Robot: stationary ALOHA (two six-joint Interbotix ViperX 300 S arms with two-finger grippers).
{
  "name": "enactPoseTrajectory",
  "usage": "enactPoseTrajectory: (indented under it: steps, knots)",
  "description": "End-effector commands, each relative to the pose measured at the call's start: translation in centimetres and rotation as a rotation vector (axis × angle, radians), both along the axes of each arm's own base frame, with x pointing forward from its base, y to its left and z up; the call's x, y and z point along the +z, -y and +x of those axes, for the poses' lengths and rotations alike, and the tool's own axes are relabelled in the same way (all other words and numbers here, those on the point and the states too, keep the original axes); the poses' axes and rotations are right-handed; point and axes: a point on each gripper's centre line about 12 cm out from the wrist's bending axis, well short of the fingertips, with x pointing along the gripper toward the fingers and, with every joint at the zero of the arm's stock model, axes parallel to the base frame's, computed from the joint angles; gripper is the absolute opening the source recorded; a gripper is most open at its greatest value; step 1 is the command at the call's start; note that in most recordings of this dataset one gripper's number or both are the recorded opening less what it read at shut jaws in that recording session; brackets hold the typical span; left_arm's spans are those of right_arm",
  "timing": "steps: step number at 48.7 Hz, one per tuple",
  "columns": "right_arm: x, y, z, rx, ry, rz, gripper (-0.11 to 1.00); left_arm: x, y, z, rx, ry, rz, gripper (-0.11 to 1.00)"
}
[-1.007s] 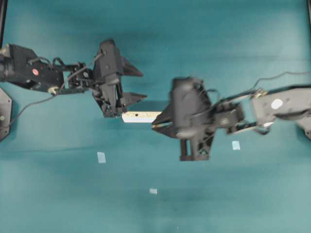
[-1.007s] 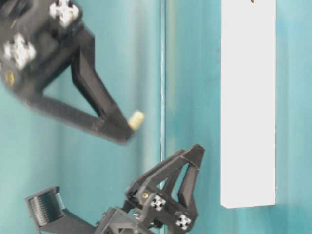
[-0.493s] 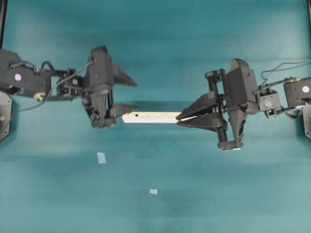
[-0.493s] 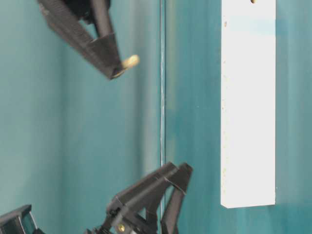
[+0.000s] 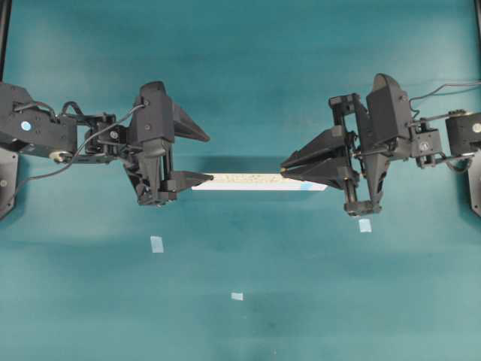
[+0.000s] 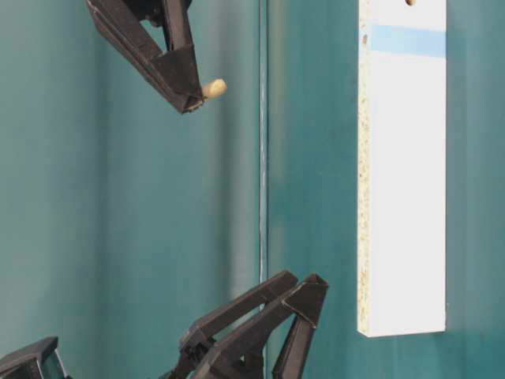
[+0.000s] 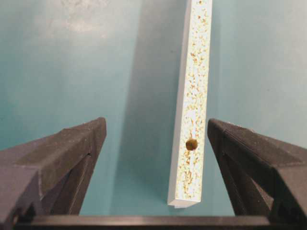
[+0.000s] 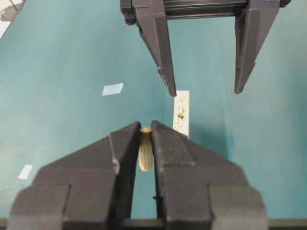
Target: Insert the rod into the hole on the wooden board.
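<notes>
Since the earlier overhead frame the right gripper point(image 5: 284, 170) has pulled back from over the board's middle toward 3 o'clock, uncovering the blue-marked end, and the left gripper point(image 5: 207, 158) has shifted toward 6 o'clock and spread wider. The wooden board point(image 5: 259, 182) stands on its long narrow edge on the teal table point(image 5: 301, 301), long axis running 9 to 3 o'clock, between the two arms. The right gripper's fingers point(image 8: 165, 143) are pressed together on the rod point(image 8: 145, 152); in the table-level view the rod's pale tip point(image 6: 213, 88) projects beyond the fingertips, clear of the table and apart from the board. The left gripper's fingers point(image 7: 72, 148) stand fully spread and hold nothing; the board's unmarked end lies between them, nearer the finger at 6 o'clock, touching neither. The hole point(image 6: 410, 2) is seen at the picture's top edge, just past the light-blue mark point(image 6: 406, 39). Three pale-blue tape squares point(image 5: 156, 244) lie on the table toward 6 o'clock of the board.
</notes>
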Motion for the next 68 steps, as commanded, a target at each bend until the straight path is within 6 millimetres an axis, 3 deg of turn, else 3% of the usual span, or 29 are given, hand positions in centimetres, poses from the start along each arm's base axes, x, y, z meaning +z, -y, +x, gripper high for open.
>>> enactPoseTrajectory:
  steps: [1, 12, 27, 42, 55, 68]
  knots:
    - [0.8, 0.1, -0.1, -0.002, 0.032, 0.001, 0.12, 0.8, 0.6, 0.4, -0.014, 0.028, -0.004, 1.0]
    - [0.6, 0.2, -0.2, -0.007, 0.024, 0.001, 0.12, -1.2, 2.0, 0.7, -0.056, -0.031, -0.002, 1.0]
    - [0.3, 0.2, -0.4, -0.007, 0.013, 0.003, 0.12, -3.0, 2.0, 1.5, -0.059, -0.074, 0.001, 1.0]
    - [0.1, 0.2, -0.5, -0.008, 0.007, 0.007, 0.12, -4.0, 1.9, 1.6, -0.058, -0.101, 0.004, 0.99]
    - [-0.1, 0.2, -0.6, -0.008, 0.002, 0.008, 0.12, -4.4, 1.5, 1.9, -0.066, -0.112, 0.027, 0.87]
    - [-0.1, 0.2, -0.6, -0.009, 0.002, 0.01, 0.12, -4.7, 0.5, 1.8, -0.041, -0.117, 0.027, 0.83]
